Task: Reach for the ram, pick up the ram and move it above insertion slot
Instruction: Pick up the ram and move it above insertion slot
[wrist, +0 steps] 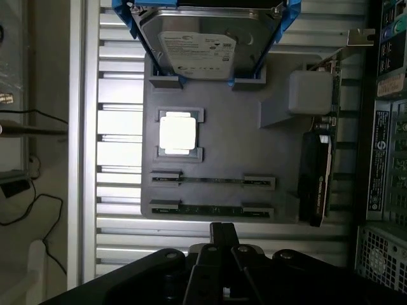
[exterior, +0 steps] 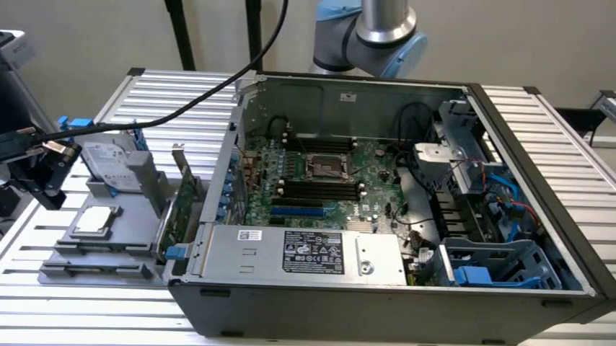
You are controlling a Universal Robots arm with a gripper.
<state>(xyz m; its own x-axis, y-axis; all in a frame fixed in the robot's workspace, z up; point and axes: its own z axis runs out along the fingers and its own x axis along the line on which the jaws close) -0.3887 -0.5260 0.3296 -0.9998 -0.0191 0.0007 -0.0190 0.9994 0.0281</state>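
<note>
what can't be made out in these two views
- ram sticks: wrist view, edge-on in their holders, chips too small to see.
- hard drive: wrist view, one end cut off by the picture edge.
- memory slots: exterior view, latches too small to tell.
- expansion card: exterior view, face at a slant, small parts too small to tell.

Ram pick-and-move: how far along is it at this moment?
Done: nothing yet shows as finished. Both ram sticks sit in their holders on the tray. In hand: the reach, with the claw above the tray, still well clear of the sticks and carrying no ram. Left: the grasp, the lift and the carry to above the slots.
</note>
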